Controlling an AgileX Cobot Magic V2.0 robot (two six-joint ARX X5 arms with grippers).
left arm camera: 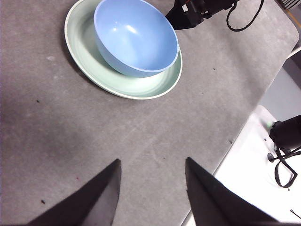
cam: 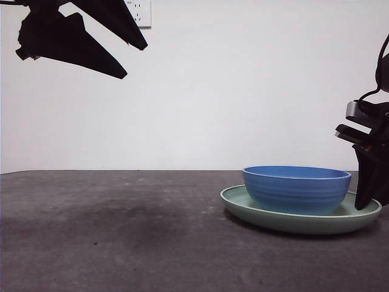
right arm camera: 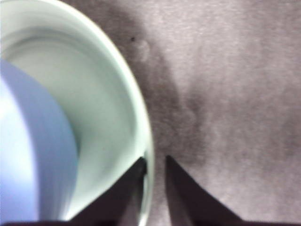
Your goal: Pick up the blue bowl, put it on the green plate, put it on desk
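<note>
- The blue bowl (cam: 297, 188) sits inside the green plate (cam: 301, 220), off-centre toward one side of the well, and the plate rests flat on the counter (cam: 121, 237). From the front camera the pair lies at about four o'clock.
- The right gripper (right arm camera: 154, 162) is low at the plate's outer edge. In its wrist view the two jaws straddle the upturned rim, one inside the well and one outside, with only a narrow gap between them. They look nearly closed on the rim, though I cannot tell whether they actually touch it.
- The left gripper (left arm camera: 151, 167) hangs high and well apart from the crockery, at about ten o'clock in the front view. Its jaws are partly open and hold nothing.
- The plate looks glossy and rigid, like glazed ceramic or hard plastic. I judge it slick under the jaws and likely to chip if dropped.
- With the bowl riding on it, the load is probably heavier on the side away from the grip. A rim pinch at one edge would then tend to tilt the plate.
- The bowl is loose on a smooth surface, so I expect it to slide if the plate tips.
- The low rim is the only place for a narrow pinch. A firm bite and a level carry seem wise.
</note>
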